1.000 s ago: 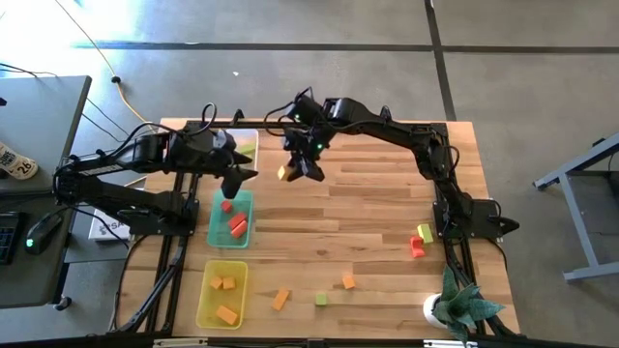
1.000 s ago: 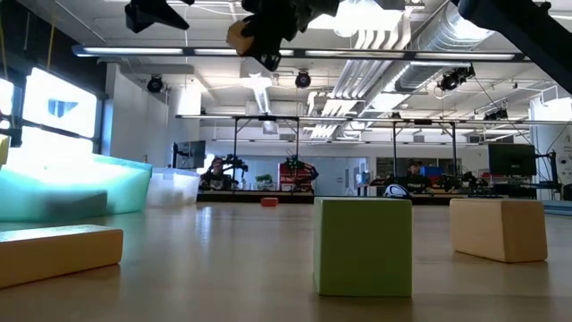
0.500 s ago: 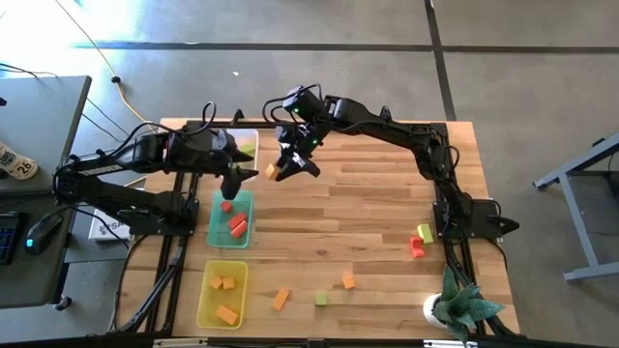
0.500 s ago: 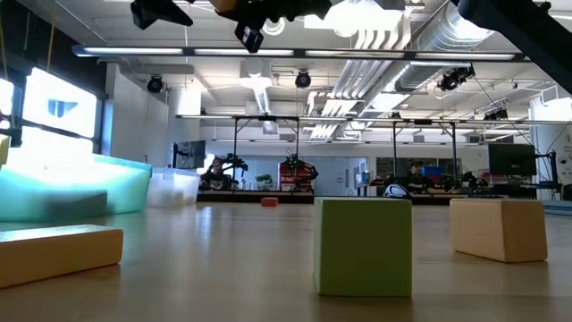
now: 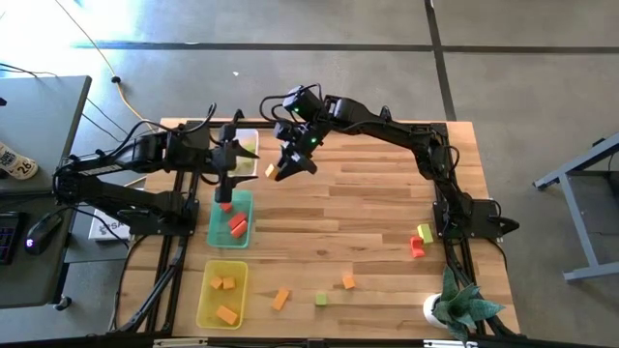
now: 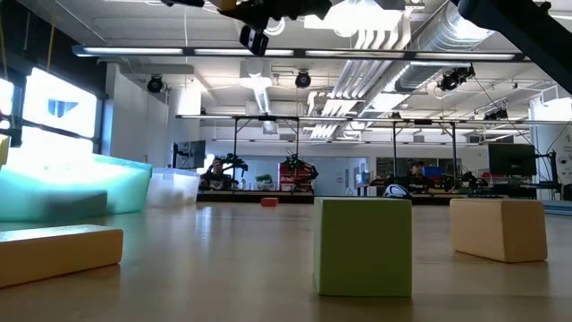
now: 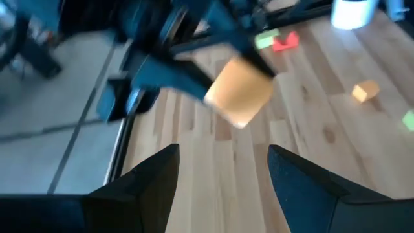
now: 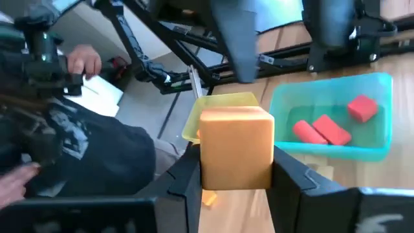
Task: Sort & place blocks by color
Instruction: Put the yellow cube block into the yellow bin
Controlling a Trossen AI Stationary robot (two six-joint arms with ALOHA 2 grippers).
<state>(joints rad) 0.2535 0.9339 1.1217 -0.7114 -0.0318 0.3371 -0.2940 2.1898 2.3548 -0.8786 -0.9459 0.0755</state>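
Observation:
My right gripper [image 5: 280, 170] hangs above the table's far left part, shut on an orange block [image 5: 272, 171], which also shows in its wrist view [image 8: 236, 147]. My left gripper [image 5: 232, 172] stands open just left of it, fingers apart [image 7: 223, 175] and pointing at that block [image 7: 239, 90] without touching it. Below them the green tray [image 5: 230, 232] holds red blocks [image 5: 237, 225]. The yellow tray [image 5: 208, 300] holds orange blocks [image 5: 226, 314]. Loose blocks lie on the table: orange [image 5: 281, 299], green [image 5: 320, 300], orange [image 5: 348, 281], green [image 5: 425, 233], red [image 5: 417, 248]. My right gripper pinches the orange block by two opposite sides [image 8: 208, 162] between its two fingers. The fingers slant down toward the table's left. The block is lifted clear, high above the table, and sits square between the fingers.
A clear tray [image 5: 244, 145] stands at the far left corner. A potted plant [image 5: 455, 307] stands at the near right corner. A person's hand [image 8: 81, 61] and dark clothing show beyond the table's near edge. The middle of the table [image 5: 348, 208] is bare wood.
My right gripper has carried the orange block a little toward the table's left edge and upward, tipping and turning as it went. My left gripper has stayed in place and rolled about its own pointing line, staying open.

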